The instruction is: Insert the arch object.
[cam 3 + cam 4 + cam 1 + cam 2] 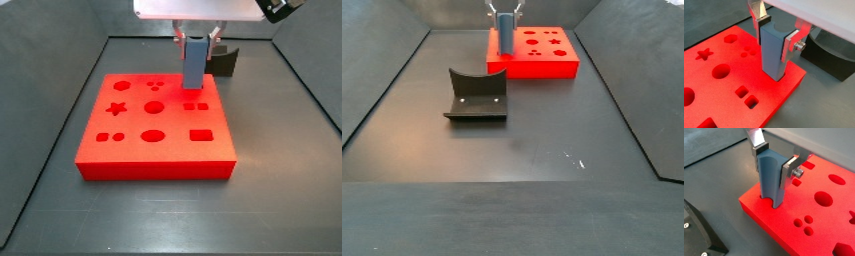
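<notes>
Claw (774, 159) pinching upright arch (771, 178), at board (817, 223) corner; judgement: align squarely over its slot, lower slowly.

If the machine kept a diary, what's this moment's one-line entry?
pincer: shut on arch block | arch block: upright, over red board corner | inserted: not yet | fixture: apart

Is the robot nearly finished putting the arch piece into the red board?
Yes, nearly. Done: the gripper holds the arch object clamped between its fingers, upright. In hand: the piece's lower end is at the top face of the red board, near a corner, at its matching hole. Left: pushing it in.
</notes>
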You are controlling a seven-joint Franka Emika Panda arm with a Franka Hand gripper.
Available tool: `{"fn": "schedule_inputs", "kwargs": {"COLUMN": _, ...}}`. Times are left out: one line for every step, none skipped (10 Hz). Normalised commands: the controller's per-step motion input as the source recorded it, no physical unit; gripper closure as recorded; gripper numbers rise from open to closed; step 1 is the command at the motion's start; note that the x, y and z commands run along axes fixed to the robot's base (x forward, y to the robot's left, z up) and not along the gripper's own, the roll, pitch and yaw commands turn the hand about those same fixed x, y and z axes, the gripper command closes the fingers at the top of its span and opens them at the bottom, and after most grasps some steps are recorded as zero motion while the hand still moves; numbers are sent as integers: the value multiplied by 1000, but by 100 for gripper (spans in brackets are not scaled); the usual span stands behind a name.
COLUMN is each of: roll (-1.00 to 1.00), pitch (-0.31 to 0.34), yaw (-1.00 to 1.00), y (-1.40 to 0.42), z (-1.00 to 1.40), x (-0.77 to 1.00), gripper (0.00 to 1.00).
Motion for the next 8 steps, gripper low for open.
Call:
{"fn": "schedule_inputs", "kwargs": {"roll": 0, "pitch": -6, "yaw": 0, "y": -34, "z": -363, "x": 331, "gripper": 100}}
{"fn": "schedule_inputs", "kwargs": {"roll": 84, "pitch": 0, "yaw": -11, "y": -37, "z": -511, "x": 603, "gripper": 100}}
{"fn": "schedule_inputs", "kwargs": {"roll": 126, "pitch": 0, "yaw": -63, "y": -14, "z": -463, "x": 389, "gripper": 100}}
{"fn": "schedule_inputs", "kwargs": {"roll": 136, "pitch": 0, "yaw": -31, "y": 0, "z": -420, "x": 240, "gripper": 100}}
{"fn": "schedule_inputs", "kwargs": {"roll": 139, "pitch": 0, "yaw": 0, "y": 0, "z": -371, "x": 154, "gripper": 100}}
{"fn": "schedule_inputs", "kwargs": {"roll": 137, "pitch": 0, "yaw": 0, "y": 0, "z": -340, "x": 37, "gripper": 100}}
{"fn": "schedule_inputs", "kwargs": {"roll": 96, "pitch": -7, "yaw": -9, "y": 0, "z": -374, "x": 0, "gripper": 100}}
{"fn": "schedule_inputs", "kwargs": {"roll": 107, "pitch": 0, "yaw": -17, "y": 0, "z": -237, "x": 0, "gripper": 100}}
